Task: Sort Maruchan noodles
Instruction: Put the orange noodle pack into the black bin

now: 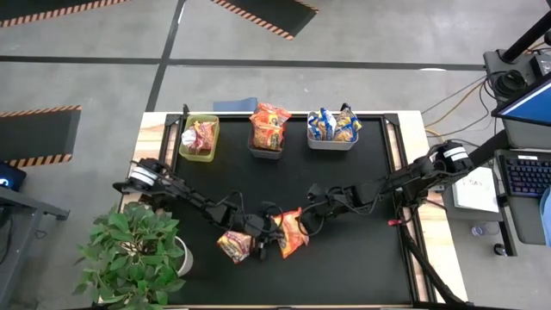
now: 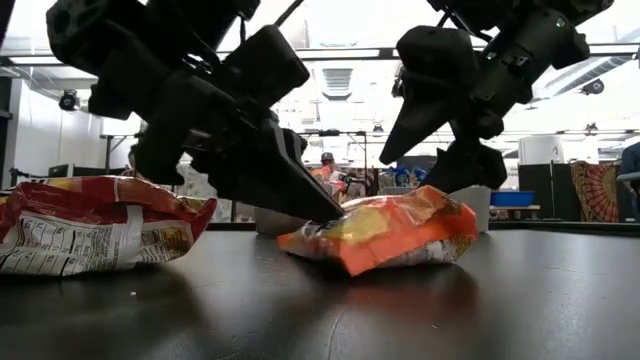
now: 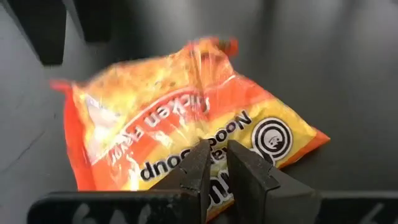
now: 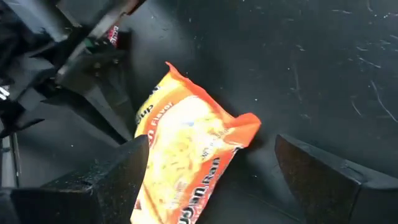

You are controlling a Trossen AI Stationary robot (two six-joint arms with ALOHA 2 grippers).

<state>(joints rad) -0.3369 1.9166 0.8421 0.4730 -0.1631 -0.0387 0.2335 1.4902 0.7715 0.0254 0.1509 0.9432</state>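
An orange Maruchan noodle packet [image 1: 291, 231] [image 2: 385, 235] lies flat on the black mat near the table's middle. My left gripper [image 1: 269, 237] [image 3: 217, 157] comes at it from the left, its fingers nearly together at the packet's edge. My right gripper [image 1: 310, 215] [image 4: 211, 140] hangs wide open over the packet's other end, one finger on each side. I cannot tell whether it touches. A red-and-white packet [image 1: 234, 245] [image 2: 90, 225] lies flat on the mat beside the left gripper. My left gripper pinches the orange packet at its edge nearest that arm [image 3: 177, 169], between the free ends of its two fingers [image 2: 320, 205]. The fingers slant down from the table's left. The packet lies flat on the mat, not lifted.
Along the far edge stand a green bin [image 1: 199, 138] with red-and-white packets, a dark mesh bin [image 1: 267, 142] with orange ones and a white bin [image 1: 334, 131] with blue-and-yellow ones. A potted plant [image 1: 133, 254] fills the near left corner.
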